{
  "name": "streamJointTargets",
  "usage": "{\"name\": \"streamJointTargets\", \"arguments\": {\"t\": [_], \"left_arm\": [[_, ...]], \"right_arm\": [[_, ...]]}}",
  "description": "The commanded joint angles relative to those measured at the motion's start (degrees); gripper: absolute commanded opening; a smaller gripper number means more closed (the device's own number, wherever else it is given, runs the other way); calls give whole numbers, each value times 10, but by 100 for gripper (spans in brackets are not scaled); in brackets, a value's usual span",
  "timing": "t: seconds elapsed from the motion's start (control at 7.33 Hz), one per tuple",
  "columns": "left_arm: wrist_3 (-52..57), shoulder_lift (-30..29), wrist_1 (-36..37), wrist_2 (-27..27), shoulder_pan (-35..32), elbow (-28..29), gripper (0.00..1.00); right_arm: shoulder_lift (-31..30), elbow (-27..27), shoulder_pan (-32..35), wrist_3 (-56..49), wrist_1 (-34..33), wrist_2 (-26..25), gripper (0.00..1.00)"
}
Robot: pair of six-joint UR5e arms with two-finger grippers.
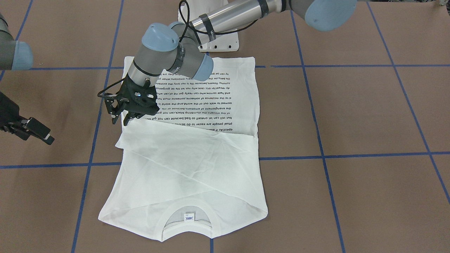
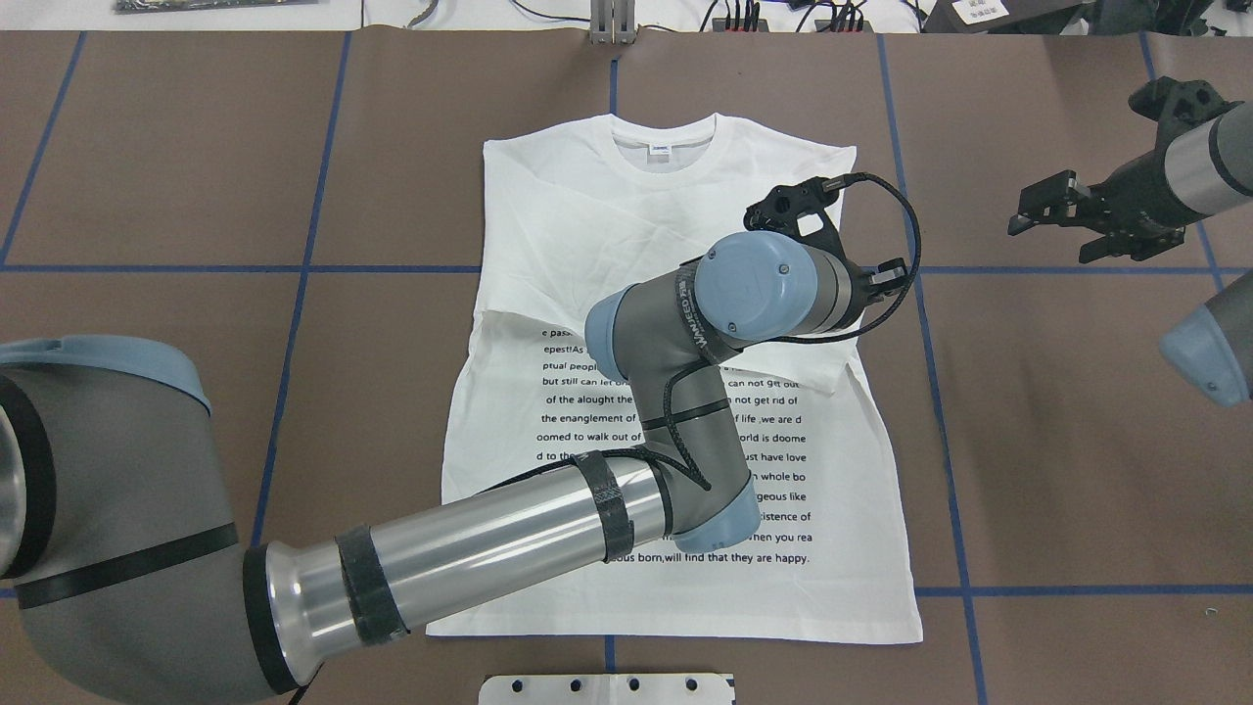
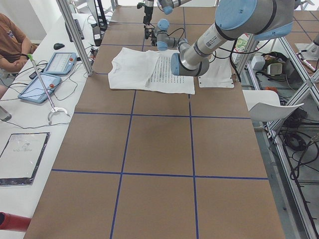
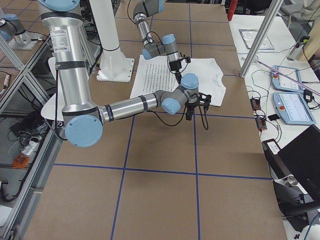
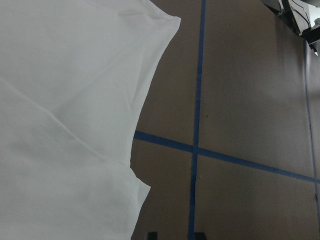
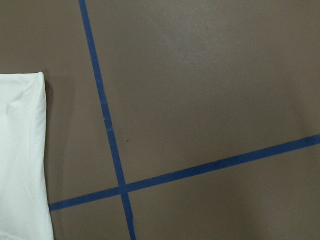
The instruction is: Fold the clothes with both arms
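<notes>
I have the white T-shirt (image 1: pixel 197 158) lying flat in the middle of the table (image 1: pixel 369 112), text side up. Its sleeves are folded across the chest and the collar (image 1: pixel 188 218) lies at the far end from the base. The left arm (image 2: pixel 489 539) reaches across the shirt. Its end effector (image 1: pixel 120 122) hangs over the shirt's edge on the robot's right, fingers parted and holding nothing. The right end effector (image 2: pixel 1062 230) hovers over bare table well to the side. It is empty and seems spread, though it shows small.
</notes>
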Motion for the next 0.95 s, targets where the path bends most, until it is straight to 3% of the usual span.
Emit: {"name": "streamJointTargets", "arguments": {"t": [0.0, 0.14, 0.27, 0.55, 0.82], "left_arm": [[-5, -2, 0, -1, -2, -10, 73], [-4, 2, 12, -6, -4, -23, 73], [0, 14, 83, -26, -10, -67, 72], [11, 167, 141, -59, -18, -271, 68], [76, 248, 222, -59, -26, -395, 69]], "right_arm": [[-2, 12, -2, 28, 12, 0, 100], [-10, 34, -25, 78, 15, -3, 100], [-21, 68, -61, 162, 19, -18, 100], [-51, 139, -157, 281, 20, -110, 99], [-95, 205, -262, 391, 18, -215, 99]]}}
